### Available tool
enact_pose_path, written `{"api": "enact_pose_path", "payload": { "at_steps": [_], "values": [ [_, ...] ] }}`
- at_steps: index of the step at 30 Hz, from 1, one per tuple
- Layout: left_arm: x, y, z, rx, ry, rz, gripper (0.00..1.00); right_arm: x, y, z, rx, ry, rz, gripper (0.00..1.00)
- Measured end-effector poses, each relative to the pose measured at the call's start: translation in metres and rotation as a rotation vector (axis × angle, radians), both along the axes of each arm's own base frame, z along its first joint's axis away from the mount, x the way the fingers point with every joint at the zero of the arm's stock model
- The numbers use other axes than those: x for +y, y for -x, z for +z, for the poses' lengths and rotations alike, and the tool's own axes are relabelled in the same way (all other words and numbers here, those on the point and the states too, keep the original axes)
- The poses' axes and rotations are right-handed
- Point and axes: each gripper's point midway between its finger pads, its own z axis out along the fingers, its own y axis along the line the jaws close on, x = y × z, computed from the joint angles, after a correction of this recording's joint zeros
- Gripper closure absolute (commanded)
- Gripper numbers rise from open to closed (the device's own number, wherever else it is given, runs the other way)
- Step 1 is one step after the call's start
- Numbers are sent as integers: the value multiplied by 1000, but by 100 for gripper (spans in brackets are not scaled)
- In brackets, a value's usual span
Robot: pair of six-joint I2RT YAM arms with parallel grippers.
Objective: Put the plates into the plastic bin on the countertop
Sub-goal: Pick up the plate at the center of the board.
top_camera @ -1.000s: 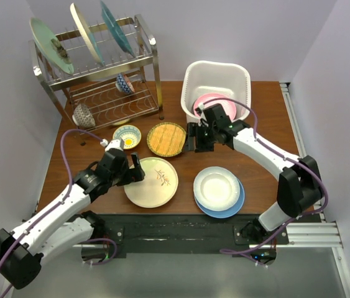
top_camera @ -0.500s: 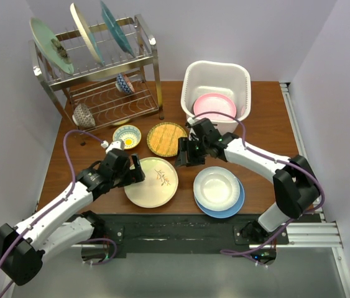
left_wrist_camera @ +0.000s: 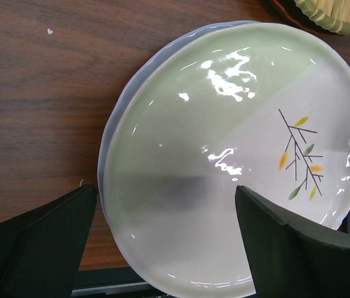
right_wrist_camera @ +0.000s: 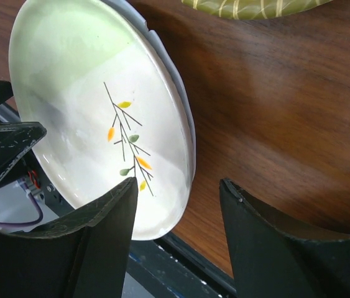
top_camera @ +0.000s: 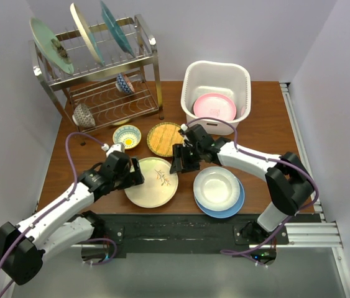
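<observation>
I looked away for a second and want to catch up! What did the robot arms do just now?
The right gripper swung away from the plastic bin, toward the near left. It now hangs open over the right edge of the cream plate. Nothing was grabbed or dropped. The left gripper stayed open at that plate's left edge, and the pink plate stayed in the bin. The other dishes did not move.

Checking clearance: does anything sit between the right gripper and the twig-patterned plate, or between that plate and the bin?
Nothing visible between right gripper and twig-patterned plate. Toward the plastic bin, only the yellow woven plate lies nearby.
</observation>
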Motion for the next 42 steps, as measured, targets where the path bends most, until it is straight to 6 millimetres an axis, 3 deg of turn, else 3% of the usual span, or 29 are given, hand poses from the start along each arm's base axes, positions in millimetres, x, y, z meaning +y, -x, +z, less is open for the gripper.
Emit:
{"api": "enact_pose_path", "payload": {
  "at_steps": [10,42],
  "values": [
    [-5,0,-1,-4,25,-14,5,2,-1,0,-4,-6,-1,42],
    [-18,-1,-2,-21,86,-61,6,11,19,-31,110,-52,49,42]
  ]
}}
